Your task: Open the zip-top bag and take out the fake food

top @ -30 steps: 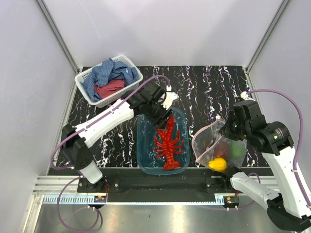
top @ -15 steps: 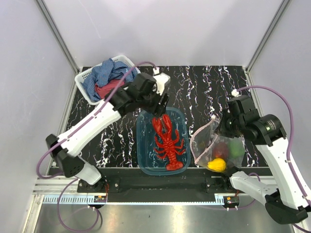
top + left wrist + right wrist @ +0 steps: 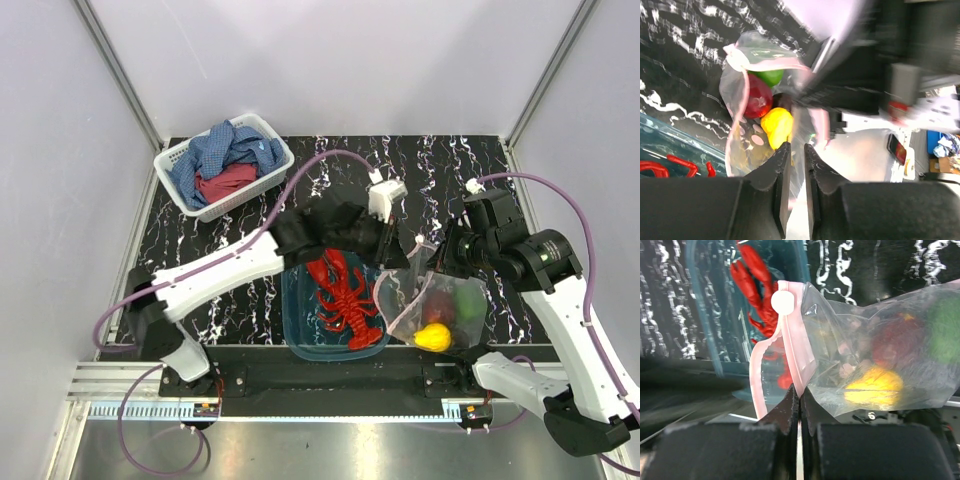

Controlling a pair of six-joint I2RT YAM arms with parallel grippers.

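The bag (image 3: 850,325) is at the near-right part of the table (image 3: 450,170), just right of the blue-green tub (image 3: 297,322). It hangs from the right gripper (image 3: 799,395), which is closed tight on the pink zip strip (image 3: 795,330) at the bag's mouth. The mouth is up and to the left, and one side of the strip bends away in a loop, so the mouth is open in part. I cannot tell if the bottom of the bag rests on the table. Inside, thru the clear plastic: a yellow fruit (image 3: 433,337) at the near side, w/ a dark red fruit (image 3: 757,97) and a green piece (image 3: 769,76) just behind it, all close together. The lobster (image 3: 345,298) is not in the bag; it lies in the tub, claws to the far side. The left arm reaches across over the far part of the tub, w/ the left gripper (image 3: 796,147) at the left side of the bag's mouth. Its fingers stand close, only a thin gap btw them. The bag's film is right at the tips, but this view is blurred and I cannot tell if they pinch it or not. At the far-left corner is a white basket (image 3: 175,160) w/ blue and red cloths (image 3: 225,155), well apart from the rest.
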